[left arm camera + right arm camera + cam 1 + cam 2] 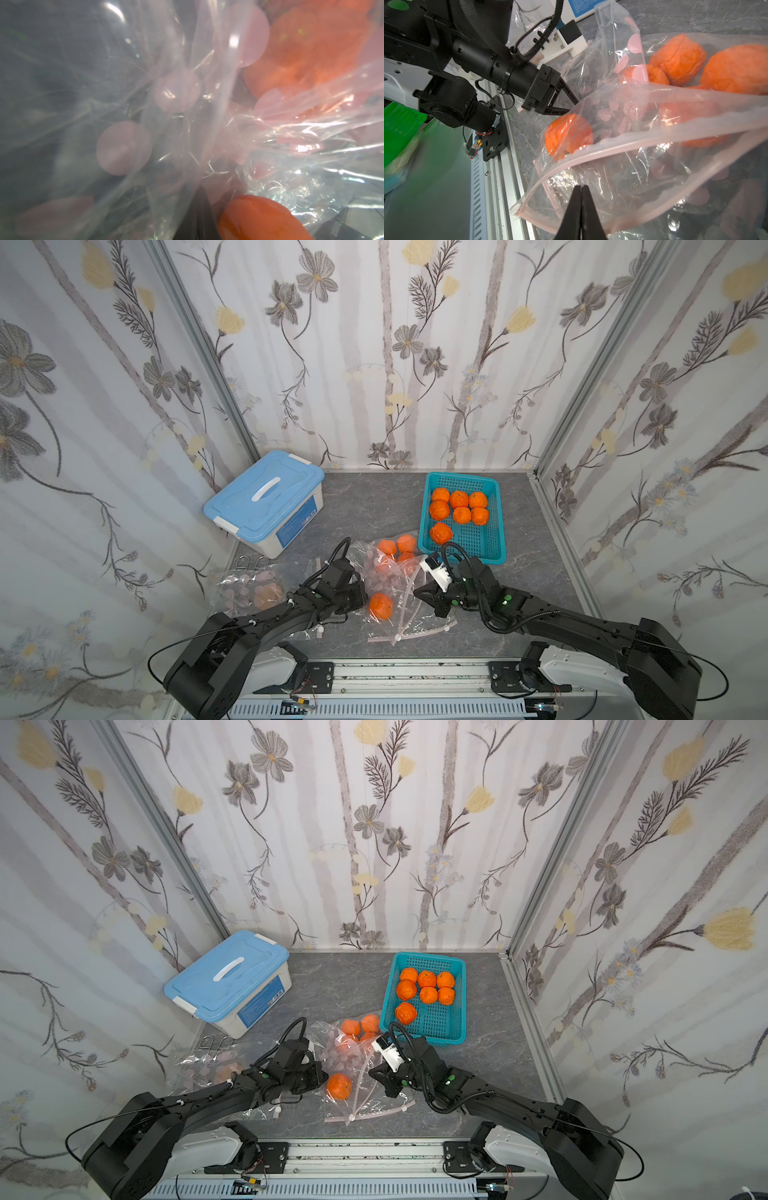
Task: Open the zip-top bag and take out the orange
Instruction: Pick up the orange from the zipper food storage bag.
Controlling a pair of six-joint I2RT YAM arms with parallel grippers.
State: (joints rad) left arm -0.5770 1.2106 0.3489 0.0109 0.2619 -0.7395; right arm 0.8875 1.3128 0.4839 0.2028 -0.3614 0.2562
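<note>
Nearest, low in the right wrist view, the right fingers (579,195) are shut on nothing, poised over the near lip of the zip-top bag (654,149). The left fingers (572,96) clamp its far side. The mouth gapes, with the orange (566,135) inside at mid-frame. Next, I'd guess the right hand reaches in.

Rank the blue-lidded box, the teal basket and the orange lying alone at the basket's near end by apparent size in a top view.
1. Blue-lidded box: largest.
2. Teal basket: somewhat smaller. Both sit about equally far back, so this order seems fair.
3. Lone orange: by far the smallest.
</note>
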